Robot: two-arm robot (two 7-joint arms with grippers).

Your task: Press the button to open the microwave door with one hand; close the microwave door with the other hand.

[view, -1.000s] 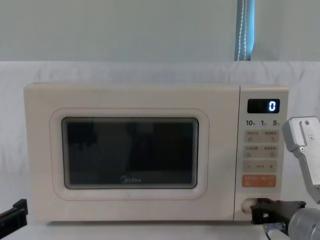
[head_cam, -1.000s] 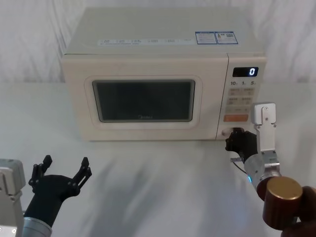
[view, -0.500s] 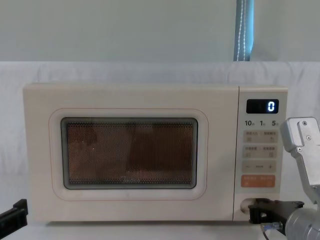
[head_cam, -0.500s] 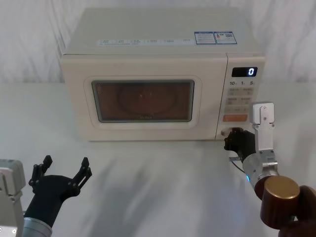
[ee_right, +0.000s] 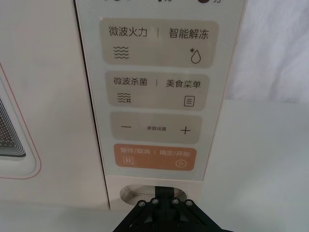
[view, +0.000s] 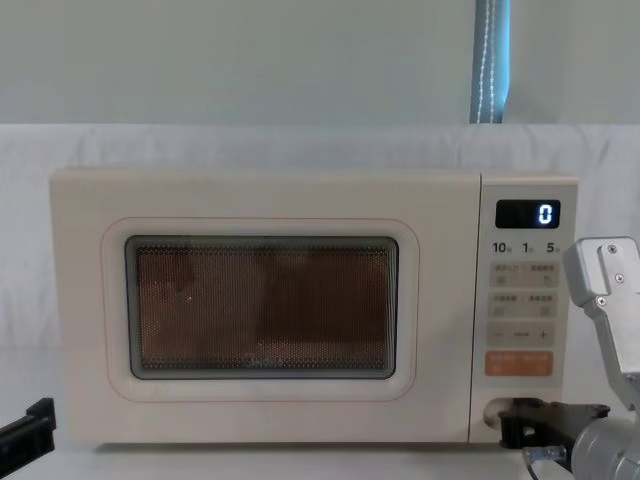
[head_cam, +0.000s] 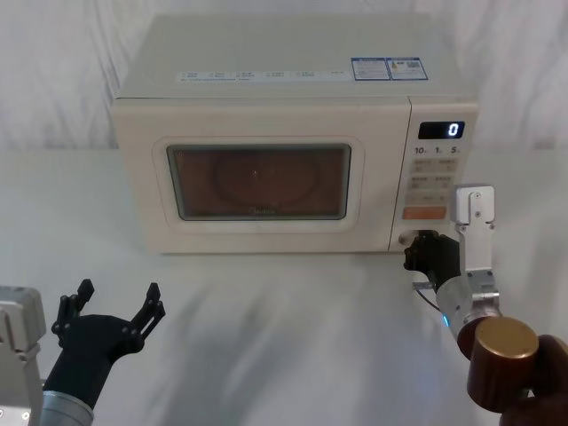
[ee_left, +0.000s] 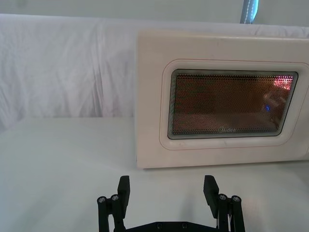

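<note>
— Where is the button (ee_right: pixel 145 192) sitting?
— At the bottom of the control panel (head_cam: pixel 434 182), under the orange key (ee_right: pixel 155 157), on the microwave's right side. The right hand (head_cam: pixel 424 251) is resting against it, its black fingertips (ee_right: pixel 163 202) drawn together on the button's right half and holding nothing.

— And the door (head_cam: pixel 259 184)?
— It is taking up the front of the microwave (head_cam: pixel 293 84) to the left of the panel. Its window (view: pixel 262 308) is glowing reddish-brown from inside. I cannot tell whether the door is standing ajar.

— Where is the microwave standing?
— Toward the back of the white counter (head_cam: pixel 284 337), near the middle, facing the robot. The display (view: pixel 528 213) is showing a 0.

— What is the left hand (head_cam: pixel 108 318) doing?
— It is hanging near the counter's front left corner, well apart from the microwave. Its fingers (ee_left: pixel 123 190) are spreading wide and gripping nothing.
</note>
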